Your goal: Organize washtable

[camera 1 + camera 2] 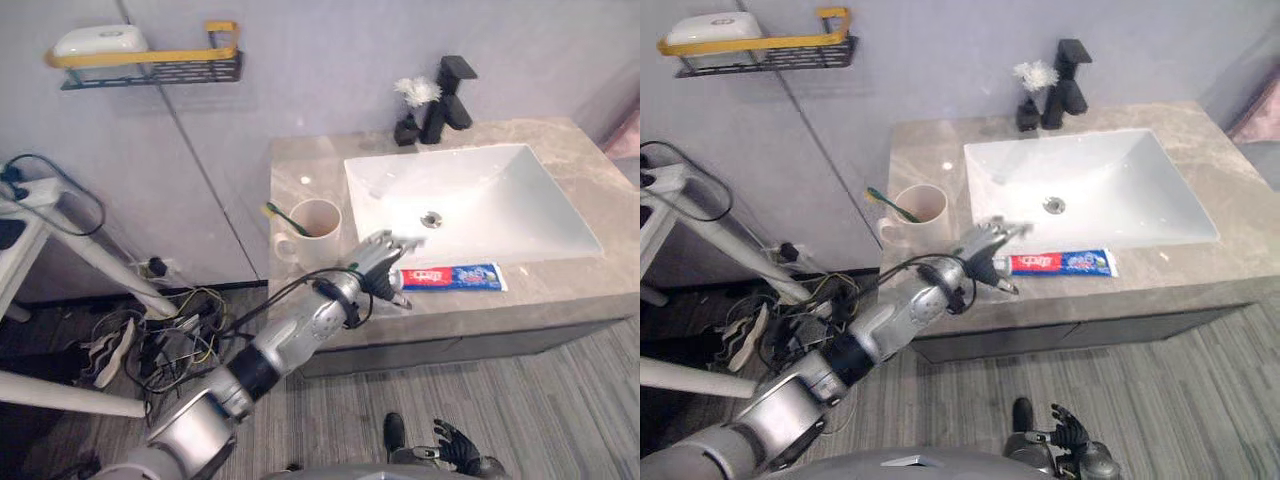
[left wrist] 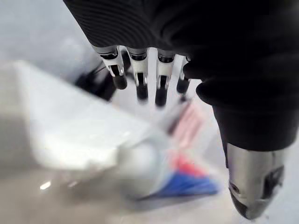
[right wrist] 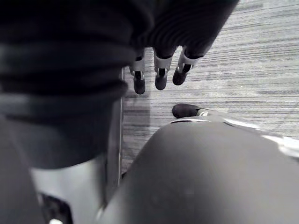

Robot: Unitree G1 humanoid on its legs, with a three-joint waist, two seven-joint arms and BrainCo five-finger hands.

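Note:
A red, white and blue toothpaste tube (image 1: 455, 277) lies flat on the counter's front strip, just before the white sink (image 1: 520, 215). My left hand (image 1: 375, 262) is over the tube's cap end, open, fingers straight and thumb apart. The left wrist view shows the tube (image 2: 187, 179) blurred under the fingers (image 2: 140, 79); I cannot tell whether they touch it. A cream cup (image 1: 315, 228) with a green toothbrush (image 1: 285, 218) stands just left of the hand. My right hand (image 1: 455, 445) hangs low above the floor, open and holding nothing.
The grey stone counter (image 1: 300, 170) has a wall behind it. A black faucet (image 1: 450, 95) and a small dark vase with a white flower (image 1: 412, 105) stand behind the sink. A yellow-railed wall shelf (image 1: 150, 60) holds a white object (image 1: 100, 40).

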